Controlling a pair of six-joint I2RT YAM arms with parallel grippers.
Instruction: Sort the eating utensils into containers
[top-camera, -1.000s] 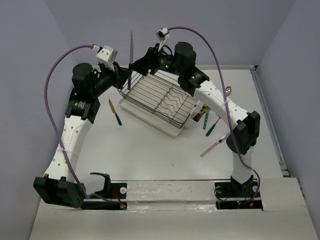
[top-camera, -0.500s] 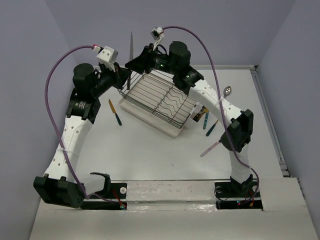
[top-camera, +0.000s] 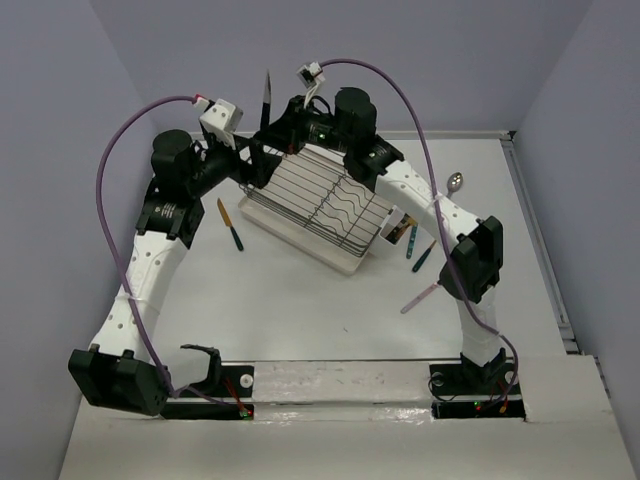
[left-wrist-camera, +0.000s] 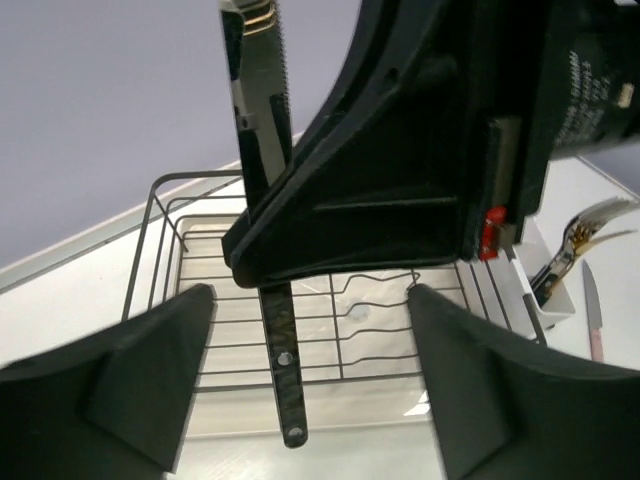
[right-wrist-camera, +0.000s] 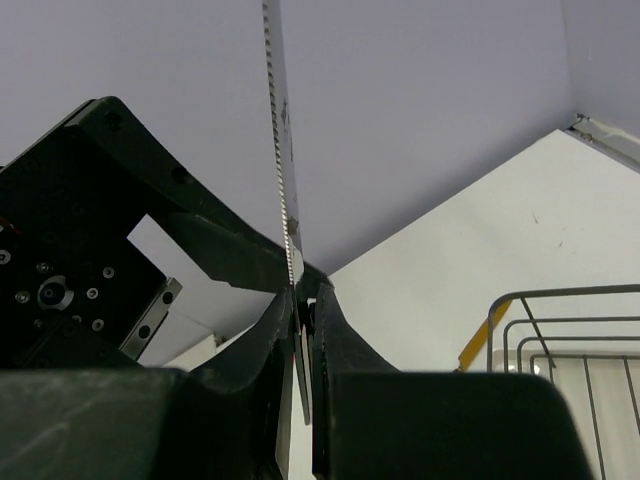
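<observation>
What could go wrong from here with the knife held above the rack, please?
The right fingers pinch the knife only on its thin serrated blade, with the dark handle hanging below, so it might pivot or slip.
The open left fingers flank that handle closely, so either arm could knock it when parting.
The white holder sits at the rack's opposite end, and the dangling handle could snag the wires.

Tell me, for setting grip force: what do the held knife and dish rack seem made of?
The knife: blade looks like polished steel, reflective with serrated edge; handle dark, riveted, possibly plastic. The dish rack: thin dark wire, likely coated metal.
</observation>
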